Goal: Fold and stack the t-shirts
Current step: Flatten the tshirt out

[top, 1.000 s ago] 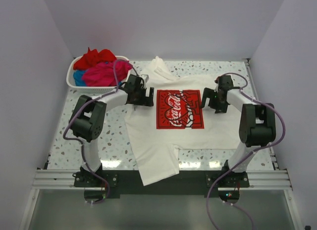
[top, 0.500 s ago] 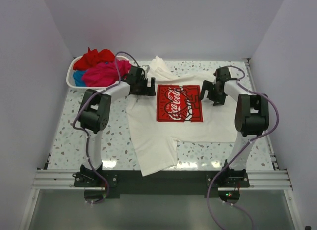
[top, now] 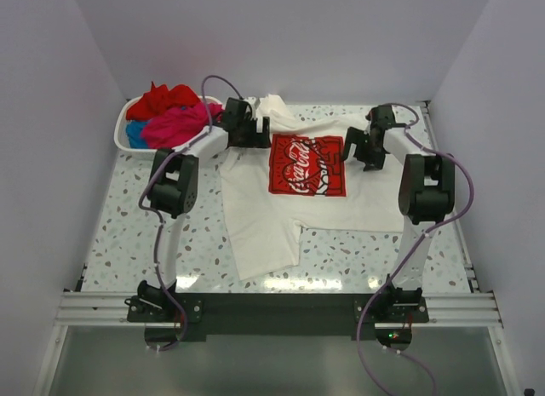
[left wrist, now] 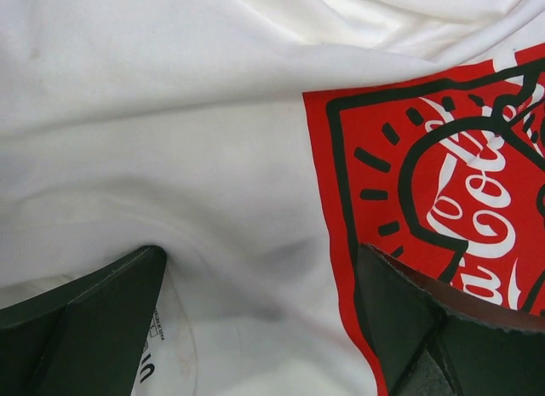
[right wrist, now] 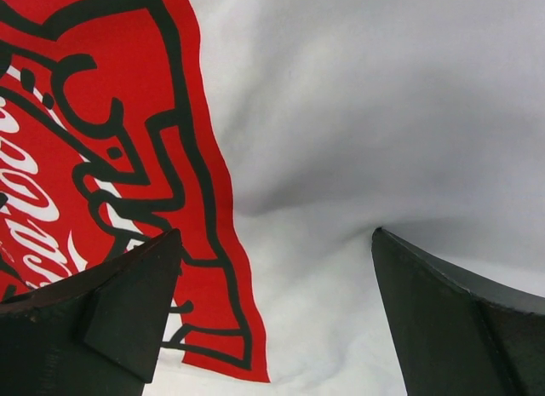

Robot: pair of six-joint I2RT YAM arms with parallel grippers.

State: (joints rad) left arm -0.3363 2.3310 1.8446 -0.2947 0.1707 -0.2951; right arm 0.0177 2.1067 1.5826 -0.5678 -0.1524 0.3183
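Note:
The white t-shirt (top: 341, 200) with the red Coca-Cola print (top: 307, 164) lies spread face up on the table, one sleeve trailing toward the near left. My left gripper (top: 255, 134) rests on its far left shoulder and my right gripper (top: 356, 149) on the cloth right of the print. In the left wrist view the gripper (left wrist: 260, 251) has its jaws wide apart, pressed onto white cloth beside the print (left wrist: 443, 183). In the right wrist view the gripper (right wrist: 277, 234) is also spread over white cloth by the print (right wrist: 94, 140). Neither clamps the cloth.
A white slatted basket (top: 121, 134) at the far left corner holds a red shirt (top: 166, 98), a magenta-pink shirt (top: 174, 125) and a blue one (top: 134, 134). The terrazzo table (top: 128, 226) is bounded by white walls and a metal rail at the near edge.
Both grippers have moved toward the far side of the table, and the white shirt has slid that way with them, its near sleeve pulling back from the near edge.

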